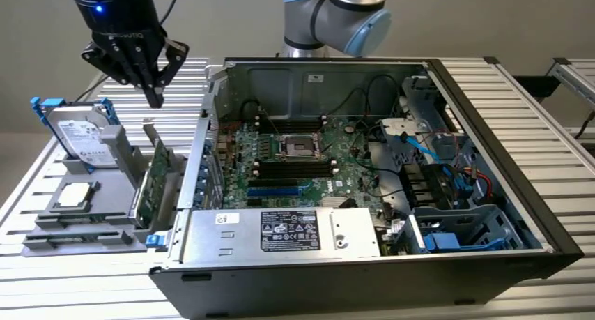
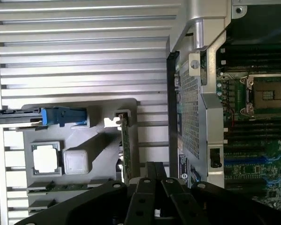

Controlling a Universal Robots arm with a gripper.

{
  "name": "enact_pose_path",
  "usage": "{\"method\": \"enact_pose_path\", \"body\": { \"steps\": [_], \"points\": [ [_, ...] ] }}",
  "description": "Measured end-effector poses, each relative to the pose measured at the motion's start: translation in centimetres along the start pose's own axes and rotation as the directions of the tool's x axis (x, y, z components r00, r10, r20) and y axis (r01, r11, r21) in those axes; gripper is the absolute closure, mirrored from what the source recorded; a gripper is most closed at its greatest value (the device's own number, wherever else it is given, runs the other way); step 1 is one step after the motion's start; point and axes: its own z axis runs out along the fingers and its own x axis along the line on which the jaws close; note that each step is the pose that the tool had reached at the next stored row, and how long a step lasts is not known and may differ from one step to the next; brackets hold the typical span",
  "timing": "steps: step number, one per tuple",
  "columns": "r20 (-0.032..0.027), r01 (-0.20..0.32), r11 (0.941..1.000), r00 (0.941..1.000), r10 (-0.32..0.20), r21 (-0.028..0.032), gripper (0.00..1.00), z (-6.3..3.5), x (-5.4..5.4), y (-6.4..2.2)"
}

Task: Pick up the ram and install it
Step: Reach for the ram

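Gripper [image 1: 153, 91] hangs over the grey parts tray [image 1: 42, 224], jaws shut and holding nothing. The tray holds a hard drive [image 1: 82, 135], CPU [image 1: 74, 194], expansion card [image 1: 153, 173] and the ram [image 2: 65, 186], which lies in the tray's slot beside the CPU.

The ribbed silver metal desk [image 1: 520, 90] looks matt and faintly brushed. The grey moulded plastic holder [image 1: 102, 219] by the desk's edge on the exterior view's left is dull and smooth. The open black computer case [image 1: 344, 292] is matt-painted outside and bare, pale sheet metal inside. The black tool [image 1: 153, 97] has a slight sheen.
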Motion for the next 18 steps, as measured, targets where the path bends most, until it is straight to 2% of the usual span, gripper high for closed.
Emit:
{"method": "enact_pose_path", "body": {
  "steps": [8,18],
  "points": [
    [-0.0003,0.006,1.0000,1.0000,-0.006,0.0000,0.89,0.19,2.8,-0.86],
    [-0.0006,0.014,0.9999,0.9999,-0.014,-0.0001,0.89,0.34,5.3,-2.26]
  ]
}}
